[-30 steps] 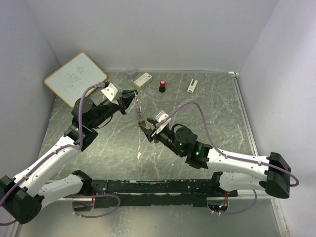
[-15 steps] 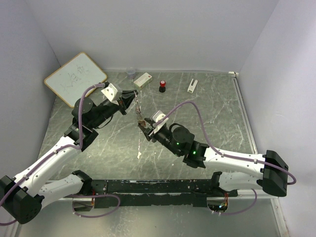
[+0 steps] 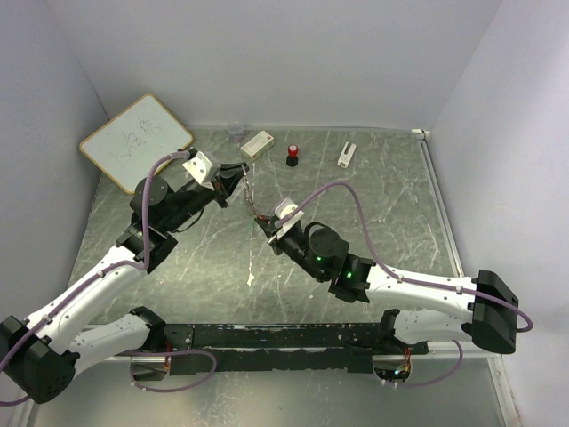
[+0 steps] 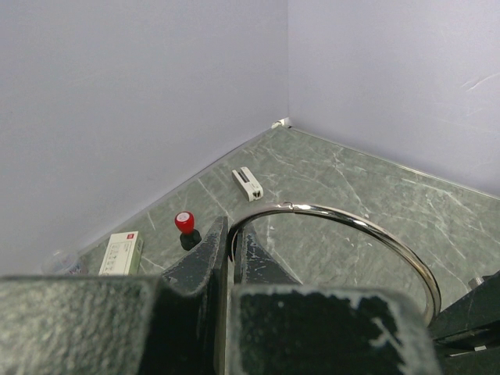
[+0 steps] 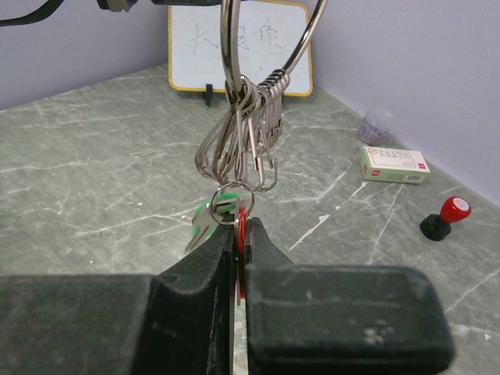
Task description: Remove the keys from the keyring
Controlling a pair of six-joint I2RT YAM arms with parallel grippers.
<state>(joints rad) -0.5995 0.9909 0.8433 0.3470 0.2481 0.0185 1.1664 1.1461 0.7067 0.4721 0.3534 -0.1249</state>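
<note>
My left gripper [image 4: 230, 226] is shut on a large silver ring [image 4: 367, 226], holding it up above the table [image 3: 391, 205]. Several wire snap hooks [image 5: 250, 148] hang from that ring, and below them the small keyring [image 5: 229, 201] with the keys. The red-headed key [image 5: 242, 238] stands edge-on between the pads of my right gripper [image 5: 241, 223], which is shut on it. The green-headed key [image 5: 205, 219] dangles free just left of my fingers. From above, the right gripper [image 3: 264, 222] sits under the left gripper [image 3: 242, 169], with the bunch strung between them.
A whiteboard [image 3: 135, 140] leans at the back left. Along the back wall stand a clear cup [image 3: 236, 132], a white box [image 3: 257, 143], a black cylinder with a red cap [image 3: 292, 157] and a small white piece [image 3: 346, 154]. A pale scrap [image 3: 252, 278] lies near the front.
My right gripper has closed on the red key. The left gripper has held still with the large ring.
</note>
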